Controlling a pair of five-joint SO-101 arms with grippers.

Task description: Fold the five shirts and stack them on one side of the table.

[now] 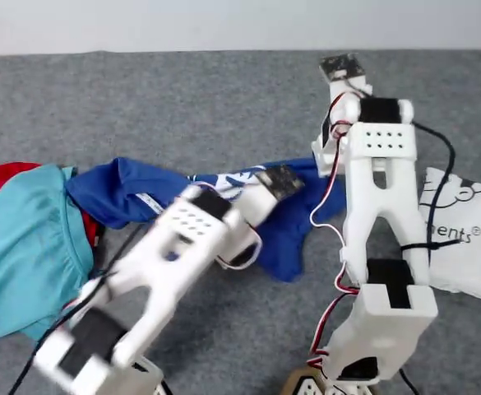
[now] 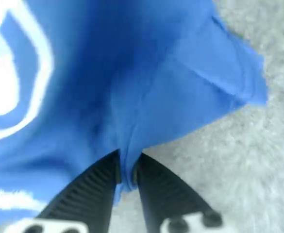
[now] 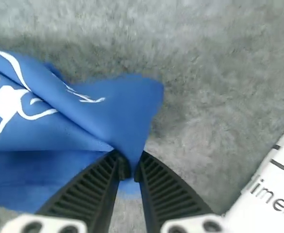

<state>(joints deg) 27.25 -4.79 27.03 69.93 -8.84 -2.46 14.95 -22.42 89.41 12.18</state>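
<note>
We have the royal-blue cotton shirt with white print [image 1: 133, 193] pinched in two places, one in each hand. Our left hand [image 2: 128, 160] is clenched on a ridge of the blue fabric, and the cloth gathers into a crease that runs straight in between its black ribbed fingers [image 2: 98, 184]. Our right hand [image 3: 129, 165] grasps a corner of the same shirt. The printed panel spreads away to one side of its fingertips, with bare grey felt-like tabletop [image 3: 219, 73] just beyond them.

The shirt lies crumpled between the two hands and rests on the tabletop. Its far end is bunched up against the teal shirt [image 1: 26, 247] and the red shirt [image 1: 2, 177], which are heaped well apart from the right hand, out past the left one. A white folded shirt with dark lettering [image 1: 462, 239] sits near the right hand, on the side away from the left hand (probably the start of the stack).

We judge the step in hand to be spreading the blue shirt flat before any fold. To do it well, we should draw the two hands apart evenly until the cloth between them goes taut, keeping both low so the fabric slides rather than balloons. The left hand's hold looks like a pinch in mid-panel rather than on an edge, so we may need to re-grip at a hem or shoulder. We should also watch that the pull does not drag the teal shirt along or sweep into the white one.
</note>
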